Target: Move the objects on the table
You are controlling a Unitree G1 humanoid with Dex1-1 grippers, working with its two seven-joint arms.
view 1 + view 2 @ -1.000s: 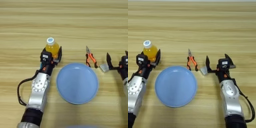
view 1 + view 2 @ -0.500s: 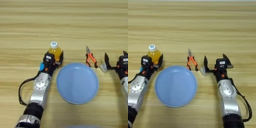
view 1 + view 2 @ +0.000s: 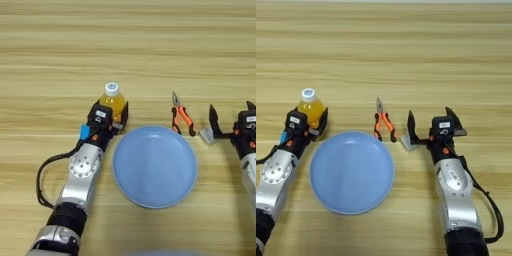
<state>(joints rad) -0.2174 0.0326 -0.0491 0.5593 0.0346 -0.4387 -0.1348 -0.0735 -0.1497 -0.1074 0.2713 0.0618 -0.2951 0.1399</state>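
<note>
Left of frame centre, the left gripper (image 3: 114,116) clasps the orange-liquid bottle (image 3: 112,101) upright beside the blue plate (image 3: 154,165), seemingly for transfer. The right gripper (image 3: 432,125), fingers spread, stands by the pliers (image 3: 383,124).

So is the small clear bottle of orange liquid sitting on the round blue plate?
No, the bottle stands on the wooden table, beside the plate's upper-left rim.
</note>
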